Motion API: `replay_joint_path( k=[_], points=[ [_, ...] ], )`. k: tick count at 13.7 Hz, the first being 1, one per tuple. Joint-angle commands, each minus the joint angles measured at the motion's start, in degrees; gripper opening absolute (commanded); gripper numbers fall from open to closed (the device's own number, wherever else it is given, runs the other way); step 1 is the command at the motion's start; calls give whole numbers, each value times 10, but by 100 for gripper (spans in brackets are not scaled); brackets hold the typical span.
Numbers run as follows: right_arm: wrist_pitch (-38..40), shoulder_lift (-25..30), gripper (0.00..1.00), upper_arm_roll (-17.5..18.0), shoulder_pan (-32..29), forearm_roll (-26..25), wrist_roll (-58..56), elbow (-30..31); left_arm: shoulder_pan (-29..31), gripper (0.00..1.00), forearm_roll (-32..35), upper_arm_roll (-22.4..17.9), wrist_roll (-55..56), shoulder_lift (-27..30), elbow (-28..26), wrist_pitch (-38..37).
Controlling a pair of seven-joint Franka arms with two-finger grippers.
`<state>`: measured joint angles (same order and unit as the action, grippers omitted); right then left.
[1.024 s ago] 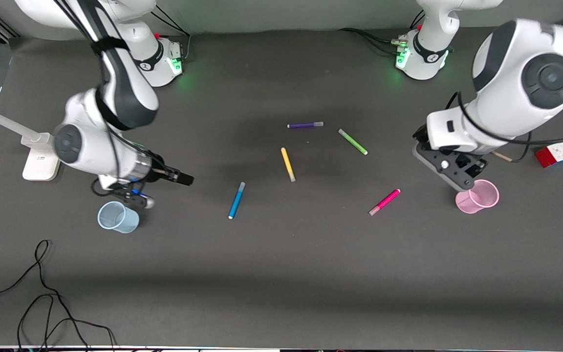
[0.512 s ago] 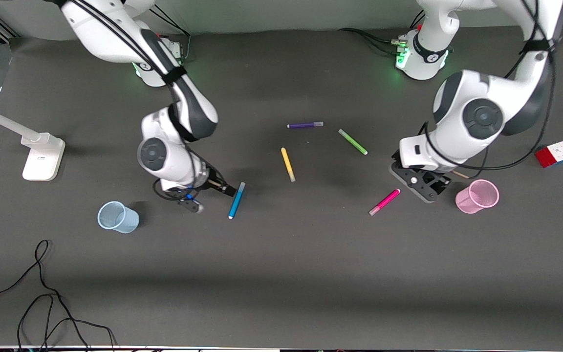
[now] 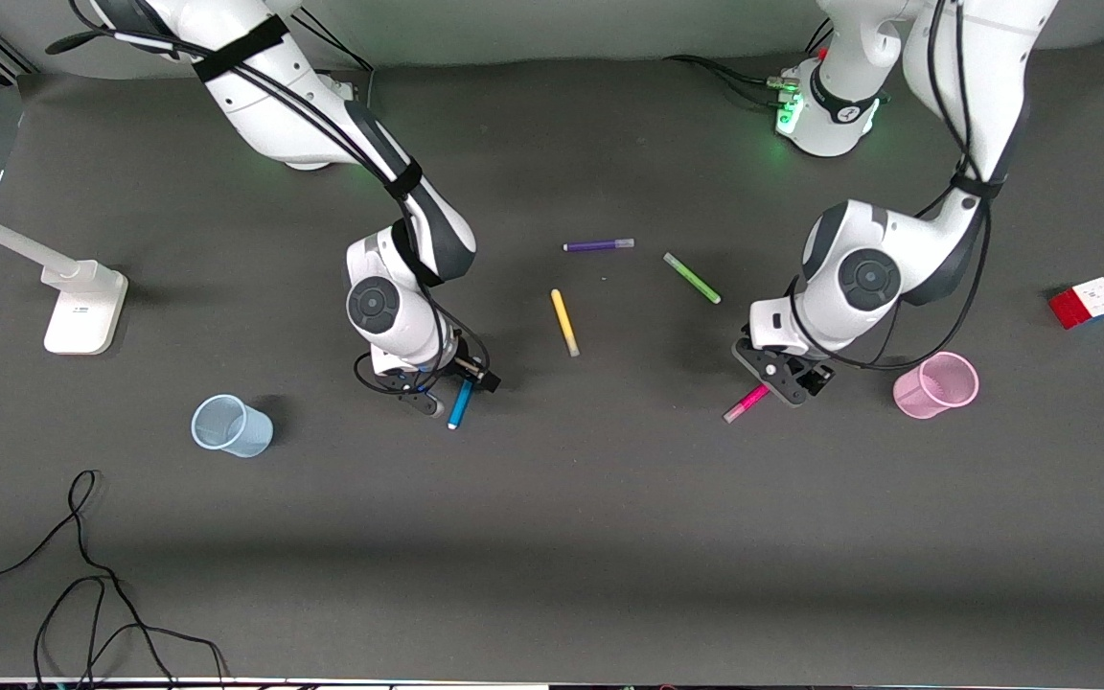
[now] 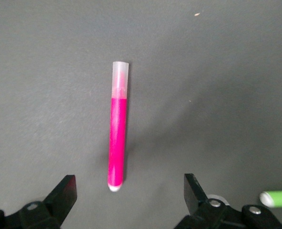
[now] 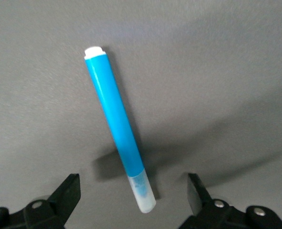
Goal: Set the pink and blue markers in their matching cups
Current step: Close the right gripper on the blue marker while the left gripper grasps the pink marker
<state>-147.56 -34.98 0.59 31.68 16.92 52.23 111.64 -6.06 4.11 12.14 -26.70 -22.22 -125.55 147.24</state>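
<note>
The blue marker (image 3: 459, 408) lies on the dark table, and in the right wrist view (image 5: 116, 131) its pale cap end sits between my jaws. My right gripper (image 3: 451, 383) (image 5: 134, 192) is open, low over that cap end. The pink marker (image 3: 749, 402) lies toward the left arm's end, also in the left wrist view (image 4: 118, 138). My left gripper (image 3: 787, 383) (image 4: 130, 191) is open over its uncapped end, jaws wide on either side. The pale blue cup (image 3: 231, 426) stands toward the right arm's end. The pale pink cup (image 3: 936, 385) stands beside the left gripper. Both cups are upright with no marker in them.
A purple marker (image 3: 598, 245), a yellow marker (image 3: 564, 322) and a green marker (image 3: 692, 278) lie mid-table, farther from the camera. A red and white cube (image 3: 1086, 302) sits at the left arm's end. A white stand (image 3: 82, 307) and loose cables (image 3: 82, 575) are at the right arm's end.
My right gripper moved from beside the blue cup to over the blue marker. My left gripper moved from the pink cup to over the pink marker. Markers and cups have not moved.
</note>
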Motion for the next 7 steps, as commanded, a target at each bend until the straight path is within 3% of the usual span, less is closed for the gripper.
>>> replay_joint_path(
  k=[1, 4, 5, 7],
  points=[
    [-16, -10, 99, -7, 15, 9, 11, -8, -2, 100, 17, -6, -1, -41, 3, 53],
    [-26, -18, 98, -7, 16, 9, 11, -8, -3, 99, 17, -6, 1, -41, 5, 51],
    [-26, -21, 98, -7, 17, 9, 11, -8, -2, 95, 17, -6, 2, -41, 6, 51],
    [-33, -24, 98, -7, 18, 9, 11, -8, -1, 77, 17, -6, 8, -41, 7, 48]
  ],
)
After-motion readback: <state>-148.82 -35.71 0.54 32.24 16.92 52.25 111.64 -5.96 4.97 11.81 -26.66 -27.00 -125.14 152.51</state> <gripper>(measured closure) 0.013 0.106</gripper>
